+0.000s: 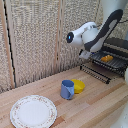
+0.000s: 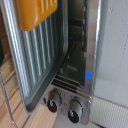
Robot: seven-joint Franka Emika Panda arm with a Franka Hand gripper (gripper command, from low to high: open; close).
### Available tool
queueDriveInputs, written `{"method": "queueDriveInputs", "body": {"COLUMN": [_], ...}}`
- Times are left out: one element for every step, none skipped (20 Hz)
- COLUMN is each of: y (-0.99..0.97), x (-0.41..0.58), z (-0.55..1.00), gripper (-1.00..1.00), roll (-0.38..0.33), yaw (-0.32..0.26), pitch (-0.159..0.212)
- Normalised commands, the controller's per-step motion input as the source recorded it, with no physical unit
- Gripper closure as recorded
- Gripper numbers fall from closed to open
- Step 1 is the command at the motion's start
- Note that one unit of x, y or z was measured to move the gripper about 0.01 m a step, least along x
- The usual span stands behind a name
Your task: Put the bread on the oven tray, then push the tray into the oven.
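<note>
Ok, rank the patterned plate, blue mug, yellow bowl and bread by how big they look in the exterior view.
1. patterned plate, clearly largest, though nearest the camera
2. blue mug
3. yellow bowl, partly hidden behind the mug, so close to it and unsure
4. bread, smallest, and farthest away

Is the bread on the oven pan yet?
Yes. In the exterior view the bread lies on the oven pan, and the wrist view shows it resting on the pan's bars.
</note>
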Motion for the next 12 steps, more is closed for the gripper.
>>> {"method": "queueDriveInputs", "body": {"y": [-0.23, -0.22, -0.23, -0.25, -0.24, -0.36, -0.4, -0.52, -0.55, -0.51, -0.47, -0.42], "x": [0.303, 0.283, 0.274, 0.246, 0.237, 0.217, 0.18, 0.143, 0.111, 0.12, 0.203, 0.186], "z": [-0.49, -0.45, -0.41, -0.33, -0.2, -0.04, 0.0, 0.0, 0.0, 0.0, 0.0, 0.0], "gripper": [-1.0, -1.0, -1.0, -1.0, -1.0, -1.0, -1.0, -1.0, -1.0, -1.0, -1.0, -1.0], "roll": [-0.152, -0.137, -0.116, -0.093, -0.064, -0.012, 0.0, 0.0, 0.0, 0.0, 0.0, 0.0], "yaw": [0.168, 0.176, 0.183, 0.195, 0.204, 0.205, 0.195, 0.165, 0.148, 0.129, 0.105, 0.094], "pitch": [0.189, 0.179, 0.175, 0.154, 0.129, 0.071, 0.033, 0.0, 0.0, 0.0, 0.01, 0.026]}}
